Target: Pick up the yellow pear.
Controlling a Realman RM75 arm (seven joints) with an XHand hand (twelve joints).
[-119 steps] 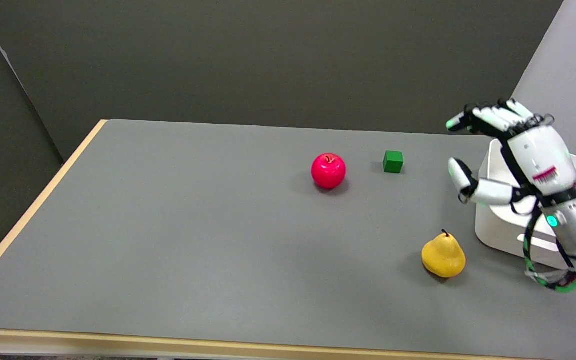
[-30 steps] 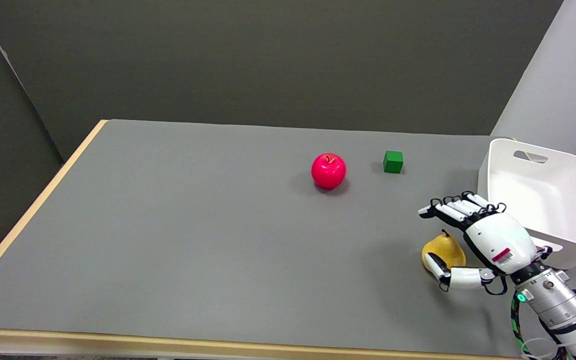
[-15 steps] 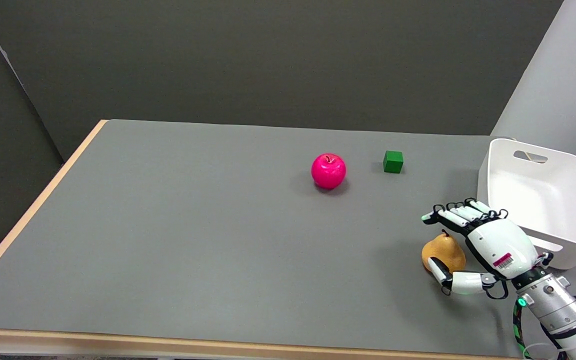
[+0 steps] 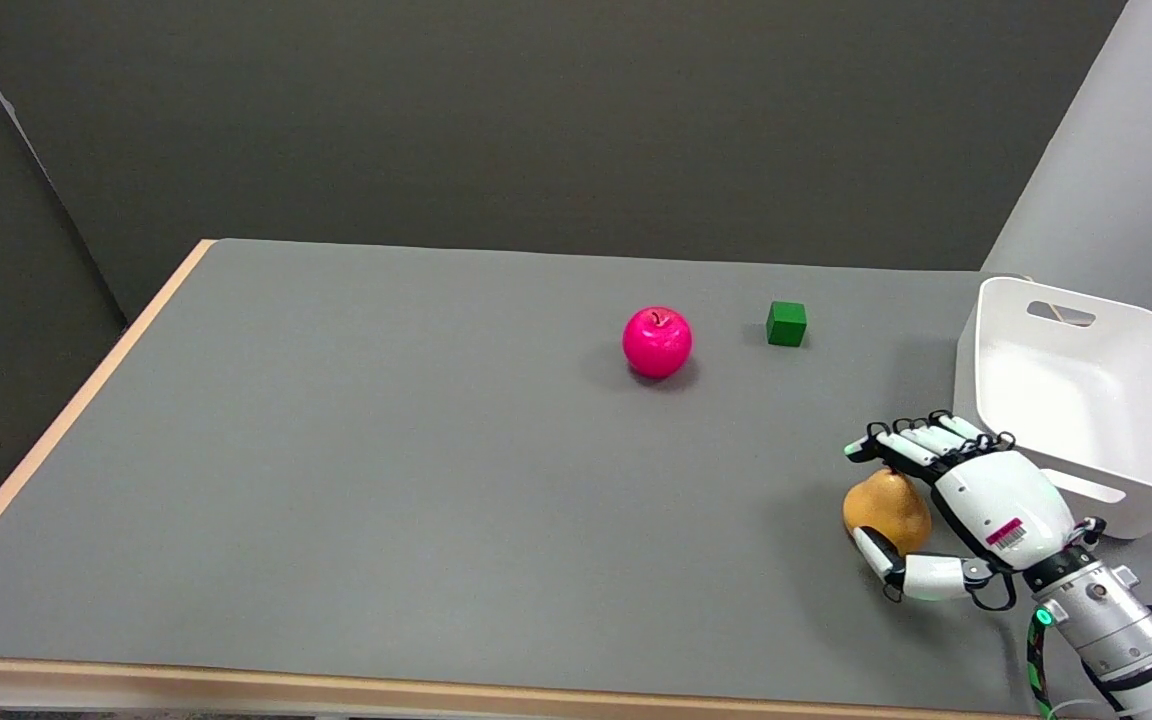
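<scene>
Robot's right black-and-white hand [image 4: 946,505] cups the round yellow pear [image 4: 881,510] from the right — fingers [image 4: 901,447] stretched over its top, thumb low against its near side, not visibly closed tight on it. That pear sits on the grey counter [image 4: 416,450], beside a white plastic bin [image 4: 1076,390]; a glossy red apple [image 4: 656,342] and small green cube [image 4: 786,324] lie farther back.

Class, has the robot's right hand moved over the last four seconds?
Yes: the right hand dropped from beside the white plastic bin onto the yellow pear.
</scene>
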